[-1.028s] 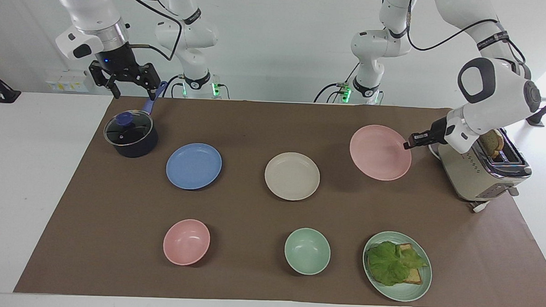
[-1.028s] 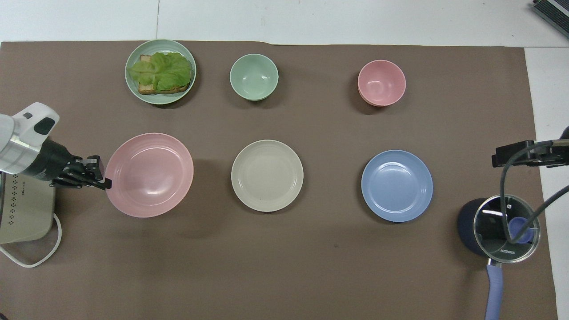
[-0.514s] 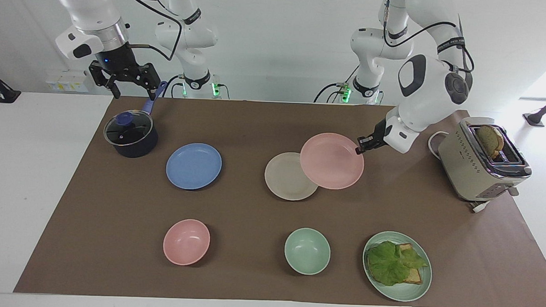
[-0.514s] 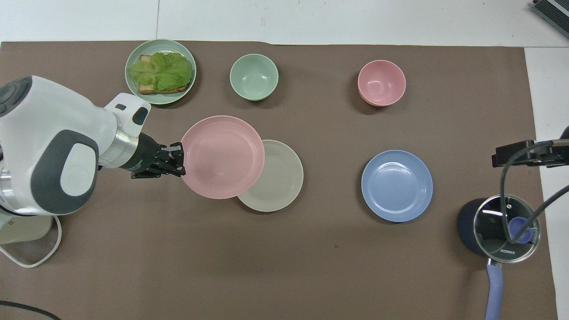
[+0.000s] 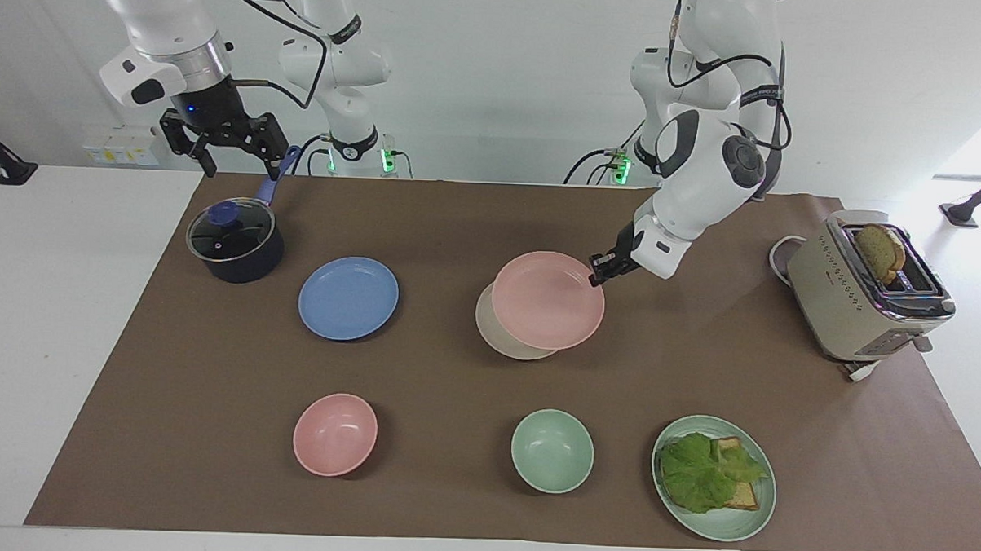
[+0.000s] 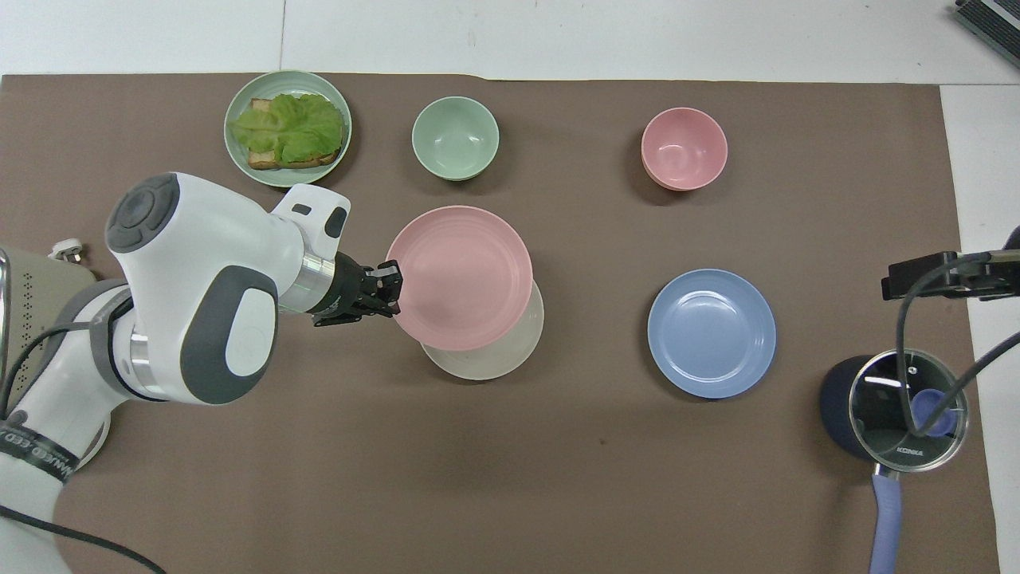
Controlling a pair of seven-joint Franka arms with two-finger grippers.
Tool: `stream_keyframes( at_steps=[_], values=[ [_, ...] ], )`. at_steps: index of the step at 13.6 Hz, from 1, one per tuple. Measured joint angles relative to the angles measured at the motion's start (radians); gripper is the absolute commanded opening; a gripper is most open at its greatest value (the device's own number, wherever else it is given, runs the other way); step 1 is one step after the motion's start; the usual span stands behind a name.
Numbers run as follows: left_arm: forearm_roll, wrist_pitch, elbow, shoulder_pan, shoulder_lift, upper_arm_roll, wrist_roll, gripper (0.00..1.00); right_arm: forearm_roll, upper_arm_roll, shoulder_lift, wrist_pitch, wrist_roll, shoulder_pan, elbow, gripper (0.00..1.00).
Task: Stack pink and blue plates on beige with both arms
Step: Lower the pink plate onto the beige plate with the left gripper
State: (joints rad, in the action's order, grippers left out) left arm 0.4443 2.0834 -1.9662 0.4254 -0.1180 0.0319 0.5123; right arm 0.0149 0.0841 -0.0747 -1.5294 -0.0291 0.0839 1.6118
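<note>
Left gripper jaws pinching pink plate rim, hanging it over beige plate to stack; right gripper spread, waiting over the pot.

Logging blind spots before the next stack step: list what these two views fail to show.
- Beige plate: mostly covered by the pink plate in both views.
- Whether the two plates touch: not clear in either view.
- Left gripper: grips the pink plate's rim.
- Right gripper: cut off by the overhead view's edge.
- Toaster: largely hidden under the left arm overhead.
</note>
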Motion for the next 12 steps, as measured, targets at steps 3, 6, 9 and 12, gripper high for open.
stream_keyframes(
  at_steps=[3, 6, 9, 12],
  values=[
    [0.020, 0.078, -0.044, 0.039, -0.023, 0.000, 0.004, 0.00, 0.000, 0.000, 0.000, 0.000, 0.000, 0.000, 0.000, 1.00],
    [0.025, 0.119, -0.060, 0.048, -0.052, 0.000, 0.004, 0.00, 0.000, 0.000, 0.000, 0.000, 0.000, 0.000, 0.000, 1.00],
    [0.025, 0.121, -0.077, 0.048, -0.055, 0.005, 0.004, 0.00, 0.000, 0.000, 0.000, 0.000, 0.000, 0.000, 0.000, 1.00],
    [0.025, 0.128, -0.095, 0.048, -0.060, 0.008, 0.004, 0.00, 0.000, 0.000, 0.000, 0.000, 0.000, 0.000, 0.000, 1.00]
  ],
)
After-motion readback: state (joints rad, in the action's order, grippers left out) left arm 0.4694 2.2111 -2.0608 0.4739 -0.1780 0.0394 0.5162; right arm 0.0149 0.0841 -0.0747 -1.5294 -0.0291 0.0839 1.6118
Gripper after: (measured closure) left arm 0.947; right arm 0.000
